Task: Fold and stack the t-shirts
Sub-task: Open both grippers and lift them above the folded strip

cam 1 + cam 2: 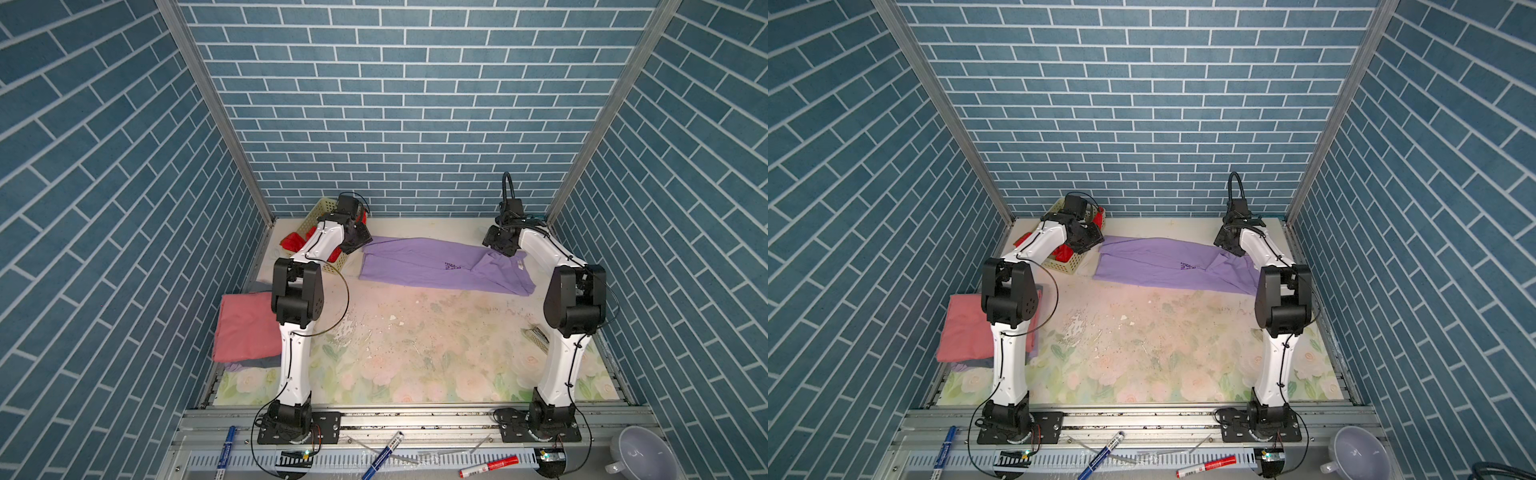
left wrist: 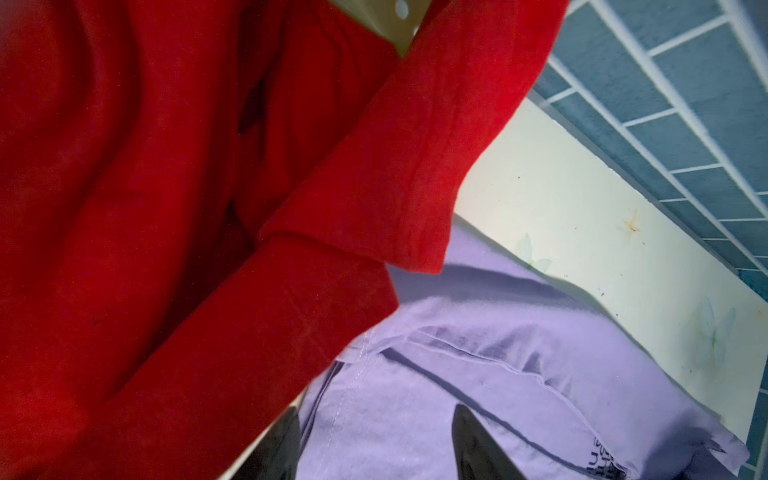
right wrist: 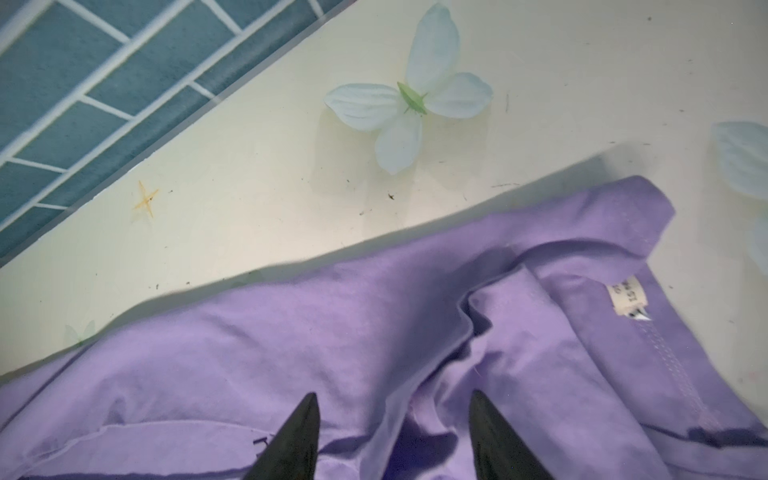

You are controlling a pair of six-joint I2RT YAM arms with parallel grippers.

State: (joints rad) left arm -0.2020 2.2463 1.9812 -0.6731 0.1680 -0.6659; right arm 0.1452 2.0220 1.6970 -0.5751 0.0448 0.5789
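Left pincer (image 2: 376,409) and right pincer (image 3: 394,392) both agape, black and tapered, over soft, creased lilac t-shirt (image 1: 415,262)

The printed t-shirt (image 1: 419,266) lies spread left to right across the back of the table (image 1: 415,357). Just beside its left end, in the back-left corner, stands the basket (image 1: 325,206) — a loose t-shirt (image 1: 291,241) lies in it, spilling over the rim. Nearer the front, at the table's left edge, a folded t-shirt (image 1: 243,328) tops a stack — seemingly two more pieces (image 1: 253,363) lie beneath.
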